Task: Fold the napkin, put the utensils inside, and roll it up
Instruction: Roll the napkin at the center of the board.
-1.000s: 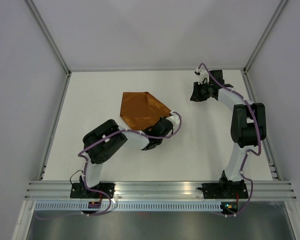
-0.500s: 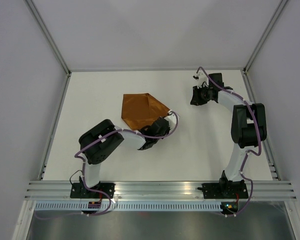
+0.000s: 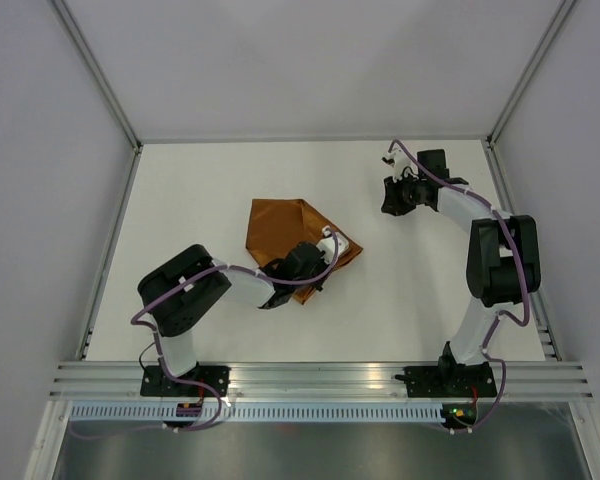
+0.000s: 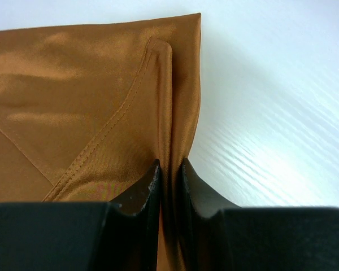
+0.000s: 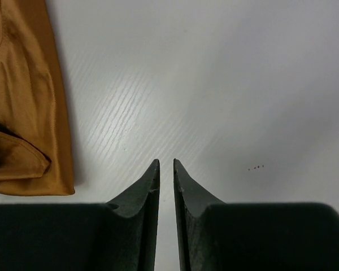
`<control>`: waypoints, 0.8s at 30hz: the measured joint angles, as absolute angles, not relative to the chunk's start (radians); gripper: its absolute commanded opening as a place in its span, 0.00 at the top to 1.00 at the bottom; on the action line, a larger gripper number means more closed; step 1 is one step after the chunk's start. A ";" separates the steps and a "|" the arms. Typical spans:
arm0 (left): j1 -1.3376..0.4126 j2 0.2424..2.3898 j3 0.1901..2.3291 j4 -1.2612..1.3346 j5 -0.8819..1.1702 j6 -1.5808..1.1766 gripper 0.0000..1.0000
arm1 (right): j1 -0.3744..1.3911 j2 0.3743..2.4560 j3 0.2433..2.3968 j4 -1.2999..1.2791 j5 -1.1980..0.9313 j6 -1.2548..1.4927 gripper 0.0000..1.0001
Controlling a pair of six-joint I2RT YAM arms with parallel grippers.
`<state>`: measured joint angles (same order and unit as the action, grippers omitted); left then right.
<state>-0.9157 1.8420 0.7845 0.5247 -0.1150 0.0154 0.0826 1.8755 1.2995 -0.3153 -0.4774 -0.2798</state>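
Note:
The rust-brown napkin [image 3: 280,225] lies partly folded left of the table's middle. My left gripper [image 3: 318,262] is over its near right part, shut on a raised fold of the cloth [image 4: 170,113], which runs up between the fingers. That gripper [image 4: 169,166] pinches the fold close to the napkin's right edge. My right gripper [image 3: 388,195] hovers at the back right, apart from the cloth. In its own view the right gripper [image 5: 166,162] shows only a narrow slit with bare table between the fingers, and the napkin [image 5: 22,113] is at the left edge. The utensils are out of view.
The white table [image 3: 430,290] is bounded by grey side walls and metal rails. An aluminium rail [image 3: 320,378] carrying both arm bases runs along the near edge. A few tiny dark specks [image 5: 255,167] mark the table right of the right gripper.
My left gripper has pulled back toward the near edge with the fold in it, and the napkin's right part now spreads farther right and nearer. The right gripper barely shifted.

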 measured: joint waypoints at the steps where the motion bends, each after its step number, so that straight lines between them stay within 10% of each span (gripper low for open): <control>1: -0.916 1.831 0.769 0.530 -0.099 0.007 0.98 | 0.086 1.867 1.290 -0.316 -0.477 -0.289 0.79; 24: -0.838 1.769 0.558 0.756 0.205 -0.221 0.98 | 0.202 1.541 0.982 -0.444 -0.707 -0.795 0.66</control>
<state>-0.8375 1.7695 0.5579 0.7559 0.2054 -0.2207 0.2020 1.5414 0.9825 -0.4438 -0.7074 -0.7948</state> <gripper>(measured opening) 0.218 0.319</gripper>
